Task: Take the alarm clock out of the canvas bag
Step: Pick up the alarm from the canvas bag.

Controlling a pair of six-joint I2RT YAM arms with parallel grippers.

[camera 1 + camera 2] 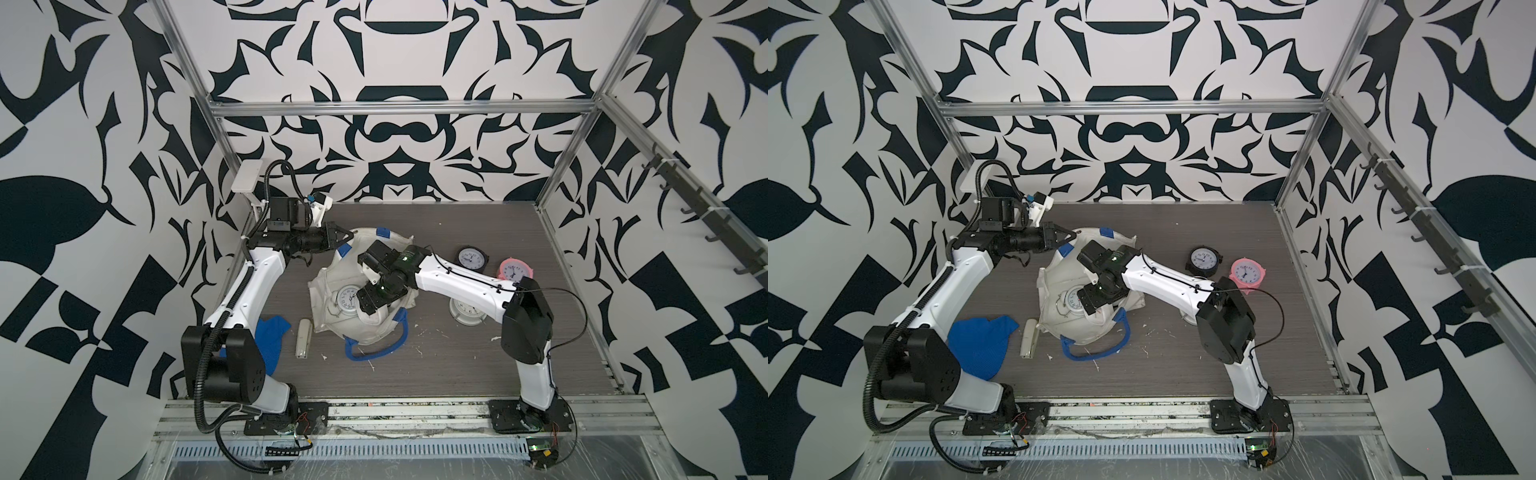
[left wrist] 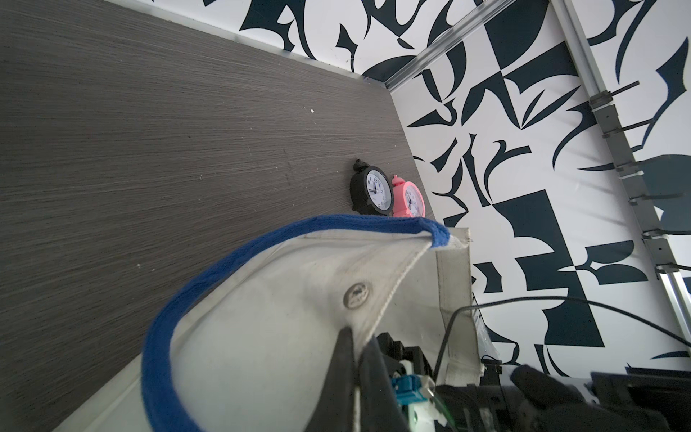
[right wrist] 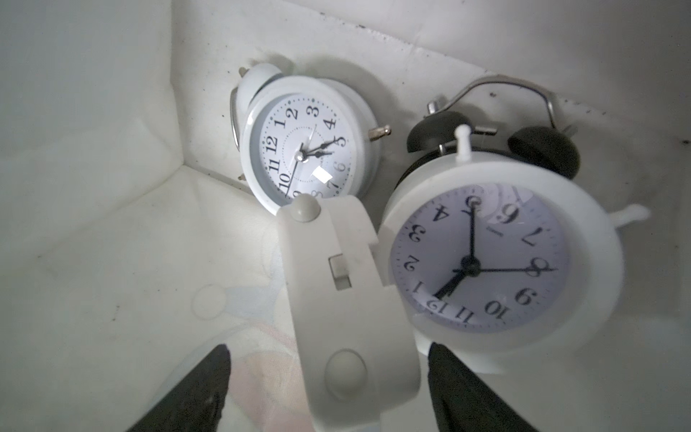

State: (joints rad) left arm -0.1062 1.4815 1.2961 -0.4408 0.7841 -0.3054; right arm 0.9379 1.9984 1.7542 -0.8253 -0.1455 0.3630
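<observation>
You have six alarm clocks in sight. Three lie inside the off-white canvas bag [image 1: 365, 332] with blue handles, which sits mouth-up in the middle of the grey wood-grain table [image 1: 436, 361]. They are a white metal twin-bell clock [image 3: 306, 142], a white plastic round clock [image 3: 501, 262] and, partly hidden behind it, a black twin-bell clock [image 3: 493, 138]. Three more stand out on the table: a black round clock [image 1: 471, 259], a pink clock [image 1: 515, 272] just beside it, and a white clock [image 1: 465, 313] half hidden under your right arm.

There are also two oblong items, a white plastic piece with grey buttons [image 3: 347, 299] in the bag and an off-white oblong tool [image 1: 303, 338] just beside the bag. One blue cloth [image 1: 272, 336] lies nearby.

Your left arm reaches along the far left side with its forearm about level. The left gripper [image 1: 351, 237] is clenched on the bag's far rim.

Your right arm stretches across the table with its wrist tipped down into the bag's mouth. The right gripper [image 3: 329, 348] is released, its fingers spread either side of the white plastic piece and gripping nothing.
</observation>
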